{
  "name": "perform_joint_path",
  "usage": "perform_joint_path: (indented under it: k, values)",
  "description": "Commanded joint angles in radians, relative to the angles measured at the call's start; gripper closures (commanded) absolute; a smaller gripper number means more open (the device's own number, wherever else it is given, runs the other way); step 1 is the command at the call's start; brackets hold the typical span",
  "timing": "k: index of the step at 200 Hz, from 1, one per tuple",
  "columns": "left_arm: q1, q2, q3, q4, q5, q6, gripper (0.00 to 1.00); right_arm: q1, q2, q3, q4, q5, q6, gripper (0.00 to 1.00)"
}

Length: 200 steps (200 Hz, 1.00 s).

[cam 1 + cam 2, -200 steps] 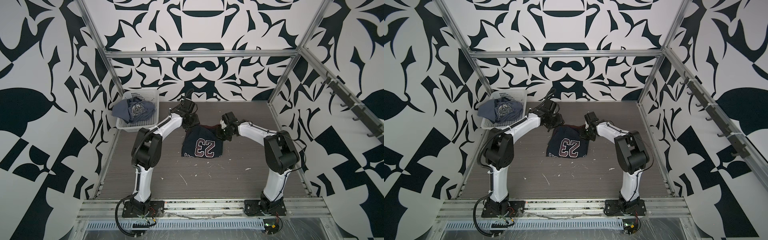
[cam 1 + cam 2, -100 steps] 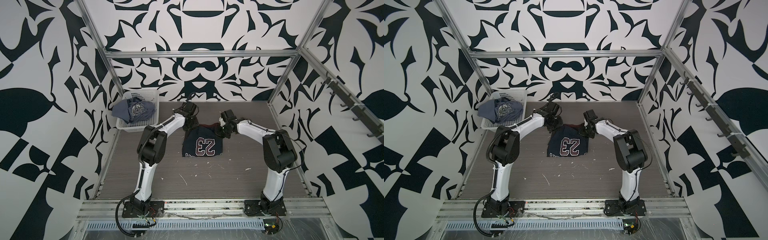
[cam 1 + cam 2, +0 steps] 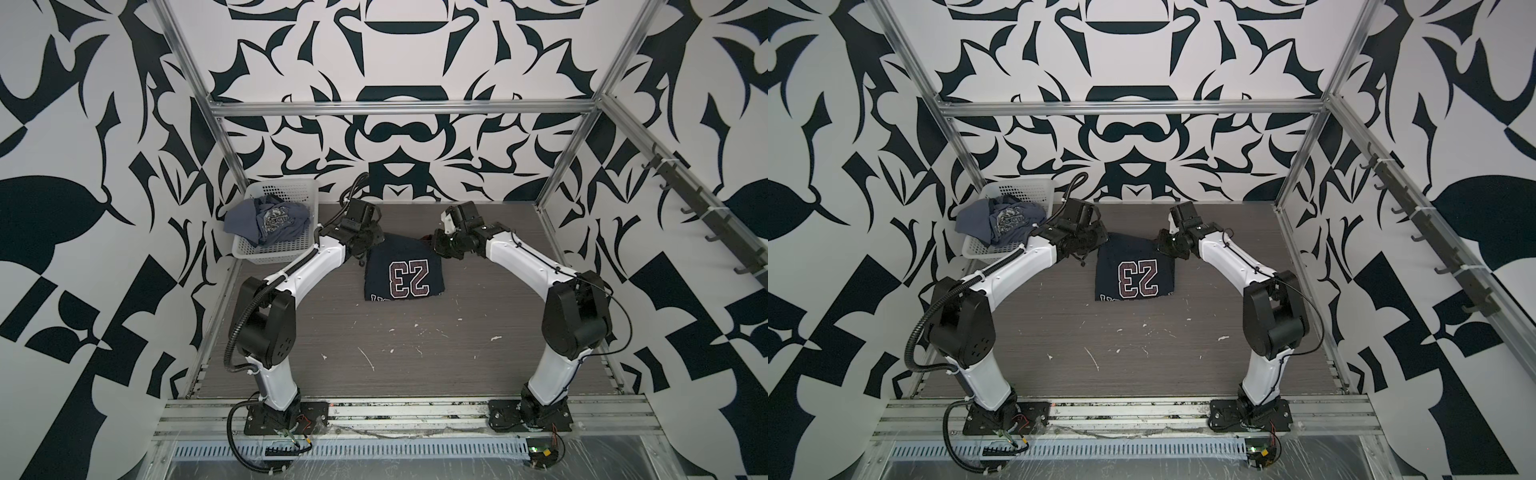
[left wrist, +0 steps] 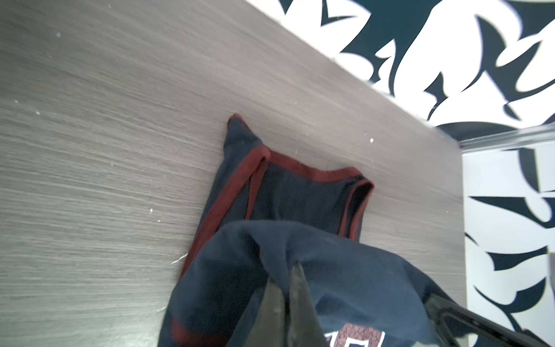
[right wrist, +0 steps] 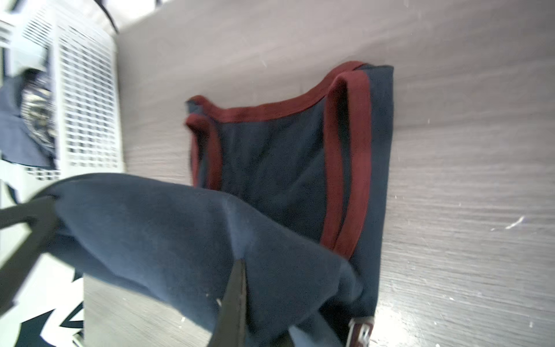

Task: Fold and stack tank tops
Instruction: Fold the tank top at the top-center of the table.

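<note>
- Navy tank top (image 3: 401,270) lies on the far half of the table (image 3: 415,353), btwn the 2 arms. Its white-outlined maroon "23" faces up and reads upside down in both top views (image 3: 1133,272).
- Its far edge is raised in a rounded fold. The shoulder end lies flat on the table beyond that fold, w/ maroon trim on straps + neckline. This shows clearly only in the wrist views (image 4: 288,186) (image 5: 285,144); in the top views it's mostly hidden behind fold + grippers.
- Pale lettering runs along the near hem, cut off at the edge; can't read it.
- Left gripper (image 3: 365,245): jaws together, clamped on the left end of the raised fold. In the left wrist view its fingertips (image 4: 300,288) meet w/ cloth bunched at them.
- Right gripper (image 3: 438,246): pinched on the fold's right end. In the right wrist view one finger (image 5: 237,288) shows edge-on and the 2nd is hidden behind the cloth; cloth puckers at the tip.
- Grey-blue tank top (image 3: 266,220) sits crumpled in the white basket (image 3: 291,191) at the far-left corner, partly draped over the rim. Its white graphic is creased + unreadable.
</note>
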Motion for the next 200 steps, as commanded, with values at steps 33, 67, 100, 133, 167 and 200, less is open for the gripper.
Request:
perform_joint_path:
  k: [33,67,100,133,167,200]
  values:
    - [0.022,0.023,0.016,0.031,-0.012,-0.022,1.0,-0.021,0.006,0.104,-0.047,0.02,-0.028,1.0]
    - [0.018,-0.052,-0.052,0.091,0.032,-0.04,1.0,-0.021,-0.07,0.059,-0.039,0.011,-0.031,1.0]
    - [0.007,-0.118,-0.086,0.104,0.04,-0.055,1.0,-0.021,-0.135,0.035,-0.015,0.012,-0.041,1.0]
    - [0.011,-0.081,-0.026,0.073,0.025,-0.045,1.0,-0.022,-0.089,0.108,-0.038,0.019,-0.06,1.0]
    - [0.021,-0.035,0.036,0.049,0.01,-0.045,1.0,-0.023,-0.038,0.171,-0.038,0.01,-0.065,1.0]
    - [0.051,0.054,0.112,0.01,0.025,-0.045,1.0,-0.032,0.057,0.257,-0.043,0.015,-0.083,1.0]
